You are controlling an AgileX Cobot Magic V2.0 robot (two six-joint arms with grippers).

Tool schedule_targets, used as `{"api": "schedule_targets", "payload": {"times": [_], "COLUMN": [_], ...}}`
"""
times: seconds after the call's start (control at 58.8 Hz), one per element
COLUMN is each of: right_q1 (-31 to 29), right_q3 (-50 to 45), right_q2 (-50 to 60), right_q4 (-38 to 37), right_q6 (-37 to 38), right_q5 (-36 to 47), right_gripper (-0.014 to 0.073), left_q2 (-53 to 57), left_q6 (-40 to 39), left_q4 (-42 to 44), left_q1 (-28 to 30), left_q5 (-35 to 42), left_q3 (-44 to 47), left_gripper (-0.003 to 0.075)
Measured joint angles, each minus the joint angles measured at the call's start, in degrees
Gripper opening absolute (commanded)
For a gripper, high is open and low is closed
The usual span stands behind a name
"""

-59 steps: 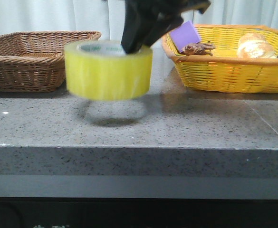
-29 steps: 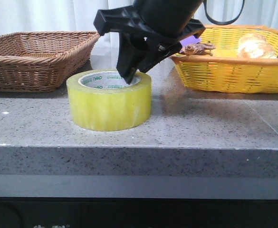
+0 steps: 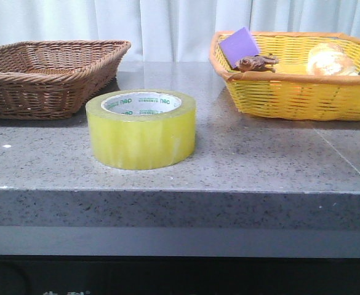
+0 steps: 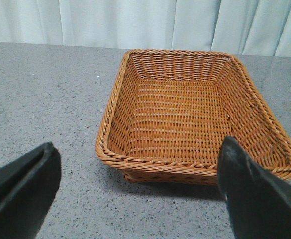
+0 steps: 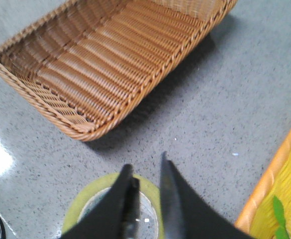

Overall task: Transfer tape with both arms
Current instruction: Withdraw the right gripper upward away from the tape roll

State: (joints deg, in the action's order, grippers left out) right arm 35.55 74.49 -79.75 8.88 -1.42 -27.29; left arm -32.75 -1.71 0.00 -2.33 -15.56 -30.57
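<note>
The tape (image 3: 141,132) is a wide yellow-green roll with a white core printed in green. It lies flat on the grey stone table, in front of the gap between the two baskets, with nothing touching it. In the right wrist view the tape (image 5: 83,201) lies below my right gripper (image 5: 146,162). That gripper's two black fingers stand a narrow gap apart and hold nothing. My left gripper (image 4: 139,149) is wide open and empty over bare table, facing the brown basket (image 4: 185,109). Neither gripper shows in the front view.
The brown wicker basket (image 3: 44,67) stands empty at the back left and also shows in the right wrist view (image 5: 110,59). A yellow basket (image 3: 290,92) at the back right holds a purple block (image 3: 240,44), a brown toy figure (image 3: 256,61) and a bread bun (image 3: 330,58).
My right gripper carried the tape in the air, set it down on the table, let go and rose out of the front view. The tape now rests still.
</note>
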Motion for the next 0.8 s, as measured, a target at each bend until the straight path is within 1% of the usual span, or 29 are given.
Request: {"api": "schedule_targets", "payload": {"times": [0.068,0.119,0.204,0.323,0.459,0.544,0.612,0.799], "right_q1": [0.0,-0.23,-1.93,-7.88,-17.01,-21.8,-24.02,-24.91], "right_q3": [0.0,0.0,0.0,-0.12,-3.3,-7.68,-12.38,-29.04], "right_q2": [1.37,2.45,4.29,7.74,14.59,20.05,24.93,39.42], "right_q4": [0.0,0.0,0.0,-0.75,-1.71,-1.92,-1.92,-1.95], "right_q6": [0.0,0.0,0.0,0.0,0.0,0.0,0.0,0.0], "right_q5": [0.0,0.0,0.04,-1.34,-2.25,-1.47,0.7,7.38], "right_gripper": [-0.0073,-0.0091,-0.0093,-0.0093,-0.0093,-0.0093,-0.0093,-0.0093], "left_q2": [0.0,0.0,0.0,0.0,0.0,0.0,0.0,0.0], "left_q6": [0.0,0.0,0.0,0.0,0.0,0.0,0.0,0.0], "left_q4": [0.0,0.0,0.0,0.0,0.0,0.0,0.0,0.0], "left_q1": [0.0,0.0,0.0,0.0,0.0,0.0,0.0,0.0], "left_q5": [0.0,0.0,0.0,0.0,0.0,0.0,0.0,0.0], "left_q3": [0.0,0.0,0.0,0.0,0.0,0.0,0.0,0.0], "left_gripper": [0.0616,0.0616,0.0616,0.0616,0.0616,0.0616,0.0616,0.0616]}}
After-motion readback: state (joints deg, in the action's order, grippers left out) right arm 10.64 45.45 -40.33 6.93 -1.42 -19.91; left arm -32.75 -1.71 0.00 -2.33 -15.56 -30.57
